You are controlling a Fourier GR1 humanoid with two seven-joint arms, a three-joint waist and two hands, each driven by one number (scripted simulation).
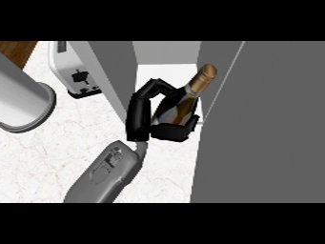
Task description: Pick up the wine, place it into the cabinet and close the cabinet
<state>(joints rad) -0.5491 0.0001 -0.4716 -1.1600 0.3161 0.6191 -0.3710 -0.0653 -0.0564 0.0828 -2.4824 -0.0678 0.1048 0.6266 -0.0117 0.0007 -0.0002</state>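
The wine bottle (187,99) is dark with a gold neck and top. It leans with its top pointing up and to the right, in the opening of the grey cabinet (113,71). My left hand (141,114) is shut on the bottle's body from the left, with fingers curled over it and the thumb under it, so the lower body is hidden. The cabinet's wide grey door (277,124) stands open at the right, its edge close to the bottle. The pale inside of the cabinet (166,70) shows behind the hand. My right hand is out of view.
A white toaster (77,72) stands on the marble counter (45,162), left of the cabinet. A large grey cylinder (14,93) with a flared end crosses the upper left. A brown wooden strip (14,50) runs along the counter's left edge.
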